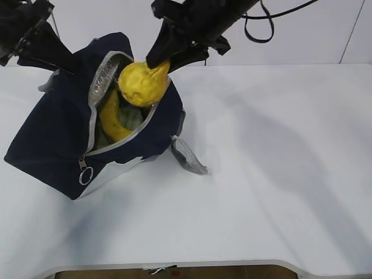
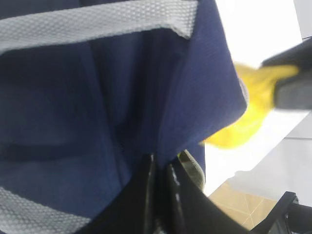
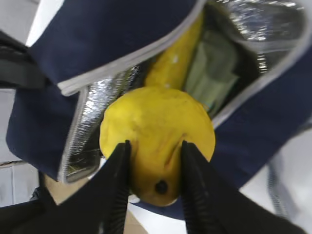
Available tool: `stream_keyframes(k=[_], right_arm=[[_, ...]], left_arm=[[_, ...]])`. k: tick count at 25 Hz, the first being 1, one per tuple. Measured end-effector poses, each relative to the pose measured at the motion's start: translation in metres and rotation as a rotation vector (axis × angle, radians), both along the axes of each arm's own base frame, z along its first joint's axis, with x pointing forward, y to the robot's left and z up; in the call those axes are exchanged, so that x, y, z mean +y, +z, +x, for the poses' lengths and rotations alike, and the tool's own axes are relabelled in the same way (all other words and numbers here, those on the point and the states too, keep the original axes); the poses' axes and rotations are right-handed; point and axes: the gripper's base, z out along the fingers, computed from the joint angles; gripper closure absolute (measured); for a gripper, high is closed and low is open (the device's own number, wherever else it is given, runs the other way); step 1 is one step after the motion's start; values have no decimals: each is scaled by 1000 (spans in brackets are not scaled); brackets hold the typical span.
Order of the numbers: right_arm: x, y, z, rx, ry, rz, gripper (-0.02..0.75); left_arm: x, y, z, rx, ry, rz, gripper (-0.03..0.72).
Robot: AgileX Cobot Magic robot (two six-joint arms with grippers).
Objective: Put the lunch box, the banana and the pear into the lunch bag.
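The navy lunch bag [image 1: 52,139] lies tilted on the white table with its zipper mouth gaping open. The banana [image 1: 111,119] lies inside it beside the green-lidded lunch box [image 1: 133,119]. My right gripper [image 1: 160,65] is shut on the stem end of the yellow pear [image 1: 139,81], which hangs at the upper rim of the mouth. In the right wrist view the pear [image 3: 156,126] sits between the right gripper's [image 3: 155,146] fingers, over the banana [image 3: 173,63] and the lunch box [image 3: 212,73]. My left gripper [image 2: 160,163] is shut on a fold of the lunch bag [image 2: 97,97] and holds its upper left edge up.
A grey mesh flap [image 1: 189,154] trails from the bag onto the table at the right. The zipper's ring pull [image 1: 85,174] hangs at the bag's lower corner. The table's front edge [image 1: 174,264] runs along the bottom.
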Motion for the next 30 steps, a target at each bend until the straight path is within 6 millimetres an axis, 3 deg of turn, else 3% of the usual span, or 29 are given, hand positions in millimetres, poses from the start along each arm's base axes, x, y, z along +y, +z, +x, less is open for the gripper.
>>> stream_keyframes(k=[6,10,17,22,30], right_arm=[[19,-37,6,66,43,-2,456],[26,-45,13,30,14,24,420],[32,-58,20,27,11,72,158],[27,-57,20,18,55,61,134],[23,-31,26,-65,54,142,142]], left_arm=[[0,0,0,0,1,-3,681],[0,0,0,0,1,-3,681],[0,0,0,0,1,-3,681],[0,0,0,0,0,0,681],[0,0,0,1,1,3,681]])
